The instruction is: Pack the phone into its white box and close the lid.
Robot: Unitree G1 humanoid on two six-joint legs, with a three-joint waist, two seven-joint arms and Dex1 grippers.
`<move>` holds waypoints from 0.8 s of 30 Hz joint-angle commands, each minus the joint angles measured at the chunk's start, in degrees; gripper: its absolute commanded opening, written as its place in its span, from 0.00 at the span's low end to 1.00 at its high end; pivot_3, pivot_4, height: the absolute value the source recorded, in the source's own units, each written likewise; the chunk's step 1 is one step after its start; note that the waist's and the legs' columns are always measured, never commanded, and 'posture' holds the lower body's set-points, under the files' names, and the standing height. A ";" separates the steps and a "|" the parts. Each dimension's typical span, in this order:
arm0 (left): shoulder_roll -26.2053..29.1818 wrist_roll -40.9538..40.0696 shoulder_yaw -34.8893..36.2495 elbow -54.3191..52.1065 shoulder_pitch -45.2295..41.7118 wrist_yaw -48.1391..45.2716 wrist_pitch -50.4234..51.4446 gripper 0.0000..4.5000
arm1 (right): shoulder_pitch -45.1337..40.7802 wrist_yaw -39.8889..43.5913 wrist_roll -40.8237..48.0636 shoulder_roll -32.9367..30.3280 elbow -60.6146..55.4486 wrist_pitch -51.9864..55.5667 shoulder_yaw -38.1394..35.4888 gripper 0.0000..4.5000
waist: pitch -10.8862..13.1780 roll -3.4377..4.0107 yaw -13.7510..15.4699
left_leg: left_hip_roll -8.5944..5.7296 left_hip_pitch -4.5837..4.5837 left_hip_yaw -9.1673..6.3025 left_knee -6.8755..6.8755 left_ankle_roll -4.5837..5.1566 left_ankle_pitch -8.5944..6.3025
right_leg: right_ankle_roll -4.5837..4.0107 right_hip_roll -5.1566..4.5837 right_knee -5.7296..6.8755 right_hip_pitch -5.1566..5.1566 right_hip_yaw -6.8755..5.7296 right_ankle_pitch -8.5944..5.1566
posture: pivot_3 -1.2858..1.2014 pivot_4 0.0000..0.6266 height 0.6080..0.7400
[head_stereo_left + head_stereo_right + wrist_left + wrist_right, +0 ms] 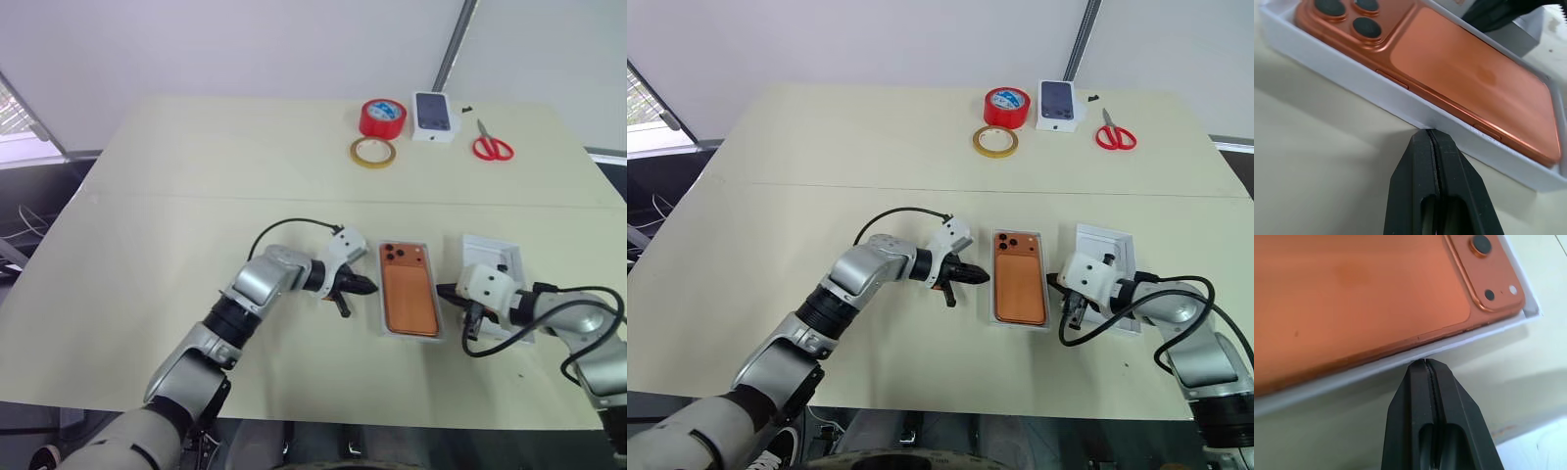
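So phone (409,291) sits in the white box (382,294), long axis 12-to-6 on the counter (196,176) | left gripper (367,285) pressed together at its 9 | right gripper (443,291) pressed together at 3 | lid (493,257) nearer the right arm, at its 3

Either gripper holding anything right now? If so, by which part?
Nothing held. Left gripper and right gripper are shut on nothing, tips at opposite long walls of the white box holding the phone.
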 commanded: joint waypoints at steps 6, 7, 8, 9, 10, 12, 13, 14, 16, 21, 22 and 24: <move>-2.54 -0.56 -0.50 -0.79 -1.23 -2.14 -0.14 0.00 | 0.63 0.73 1.28 -1.66 -0.70 -2.70 -1.37 0.00 | 0.00 0.00 -0.07 | 0.02 0.00 0.00 0.00 0.00 0.00 | 0.00 0.03 0.00 -0.01 0.00 0.00 | 0.52 0.24 1.00; -2.43 -0.01 -0.58 -0.42 -1.35 -1.90 -0.73 0.00 | 0.72 0.84 1.34 -1.85 -0.80 -2.58 -1.42 0.00 | 0.00 0.00 -0.08 | 0.02 0.00 0.00 0.00 -0.01 0.00 | 0.00 0.03 0.00 -0.01 0.00 0.00 | 0.52 0.24 1.00; -2.17 0.51 -0.66 0.03 -1.43 -1.79 -1.34 0.00 | 0.93 1.26 1.48 -2.16 -0.99 -2.53 -1.46 0.00 | 0.00 0.00 -0.07 | 0.02 0.00 0.00 0.00 0.00 0.00 | 0.00 0.03 0.00 -0.01 0.00 0.00 | 0.52 0.24 1.00; -1.95 0.79 -0.64 0.26 -1.43 -1.80 -1.71 0.00 | 1.07 1.42 1.51 -2.32 -1.12 -2.60 -1.55 0.00 | 0.00 0.00 -0.07 | 0.02 0.00 0.00 0.00 -0.01 0.00 | 0.00 0.03 0.00 0.00 0.00 0.00 | 0.52 0.24 1.00; -1.74 0.99 -0.43 0.36 -1.38 -1.75 -1.96 0.00 | 1.04 1.01 1.30 -2.34 -1.03 -2.76 -1.85 0.00 | 0.00 0.00 -0.07 | 0.02 0.00 0.00 0.00 -0.01 0.00 | 0.00 0.03 0.00 0.00 0.00 0.00 | 0.52 0.24 1.00; -1.12 1.22 0.03 -0.09 -1.13 -1.86 -2.02 0.00 | 1.12 0.81 1.17 -2.67 -0.63 -2.97 -2.44 0.00 | 0.00 0.00 -0.09 | 0.02 0.00 0.00 0.00 -0.01 0.00 | 0.00 0.04 0.00 0.00 0.00 0.00 | 0.52 0.24 1.00; -0.57 1.33 0.27 -0.62 -0.97 -1.97 -2.04 0.00 | 1.32 0.78 0.94 -3.13 -0.28 -3.33 -2.93 0.00 | 0.00 0.00 -0.09 | 0.02 0.01 0.00 0.00 -0.01 0.00 | 0.00 0.03 0.00 0.00 0.00 0.00 | 0.52 0.24 1.00; -0.13 1.37 0.51 -1.07 -0.83 -2.00 -2.00 0.00 | 1.57 0.85 0.89 -3.51 -0.07 -3.50 -3.39 0.00 | 0.00 0.00 -0.11 | 0.02 0.01 0.00 0.00 -0.01 0.00 | 0.00 0.04 0.01 -0.01 0.00 0.00 | 0.52 0.24 1.00; 0.74 1.53 1.30 -1.56 -0.73 -1.44 -2.16 0.00 | 2.39 1.52 1.61 -4.36 0.03 -3.24 -4.62 0.00 | 0.00 0.00 -0.09 | 0.03 0.01 0.00 0.00 -0.01 0.00 | 0.00 0.04 0.01 0.00 0.00 0.00 | 0.52 0.24 1.00; 2.95 0.07 4.26 -3.77 -0.19 -1.03 -2.44 0.00 | 5.34 2.25 2.40 -5.77 0.88 -4.03 -7.24 0.00 | 0.00 0.00 -0.09 | 0.04 0.01 0.00 0.00 -0.01 0.00 | 0.00 0.04 0.01 0.00 0.00 0.00 | 0.52 0.24 1.00; 3.61 -0.10 5.17 -4.52 0.17 -1.08 -3.28 0.00 | 5.87 1.94 2.64 -5.62 0.70 -3.88 -7.90 0.00 | 0.00 0.00 -0.11 | 0.05 0.01 0.00 0.00 -0.01 0.00 | 0.00 0.05 0.01 0.00 0.00 0.00 | 0.52 0.24 1.00; 4.89 0.76 6.76 -5.64 0.79 -0.03 -6.32 0.00 | 6.95 2.22 4.38 -5.45 -0.47 -2.80 -9.71 0.00 | 0.00 0.00 -0.09 | 0.05 0.02 0.00 0.00 -0.01 0.00 | 0.00 0.05 0.01 0.00 0.00 0.00 | 0.52 0.24 1.00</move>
